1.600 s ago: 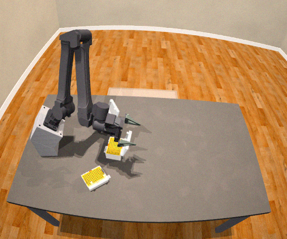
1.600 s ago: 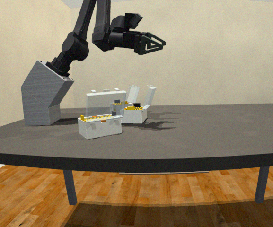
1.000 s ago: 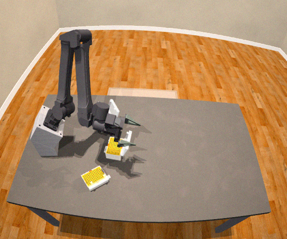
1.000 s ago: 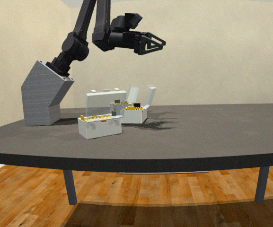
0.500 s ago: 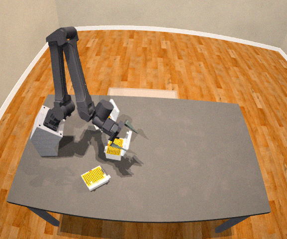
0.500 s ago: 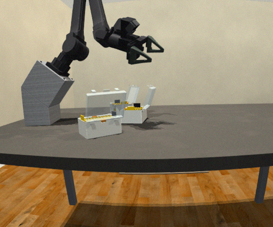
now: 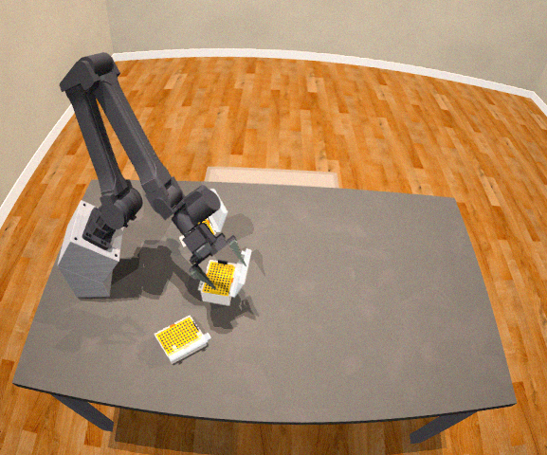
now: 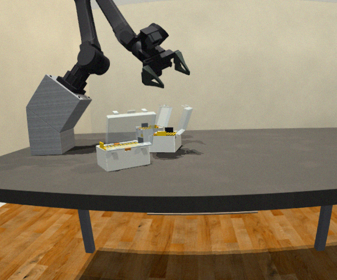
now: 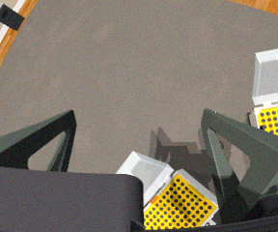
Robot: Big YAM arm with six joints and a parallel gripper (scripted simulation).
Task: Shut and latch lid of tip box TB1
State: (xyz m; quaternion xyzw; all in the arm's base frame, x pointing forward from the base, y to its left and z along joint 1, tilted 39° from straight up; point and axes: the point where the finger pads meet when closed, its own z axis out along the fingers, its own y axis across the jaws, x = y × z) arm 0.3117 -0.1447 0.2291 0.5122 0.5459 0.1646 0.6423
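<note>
Three white tip boxes with yellow tip racks stand on the grey bench, all with lids raised. One box [image 7: 181, 338] is nearest the front [image 8: 122, 155]. A middle box [image 7: 222, 282] stands under my gripper [image 8: 165, 141] and shows at the bottom of the wrist view [image 9: 178, 203]. A third box [image 7: 212, 217] is partly hidden behind the arm [image 8: 145, 129]. No label is readable, so I cannot tell which is TB1. My gripper [image 7: 217, 264] [image 8: 174, 79] is open and empty, well above the middle box, with fingers spread wide [image 9: 139, 116].
The arm's grey base block [image 7: 89, 254] stands at the bench's left end. Another open box [image 9: 276, 116] shows at the right edge of the wrist view. The bench edge and wooden floor lie beyond.
</note>
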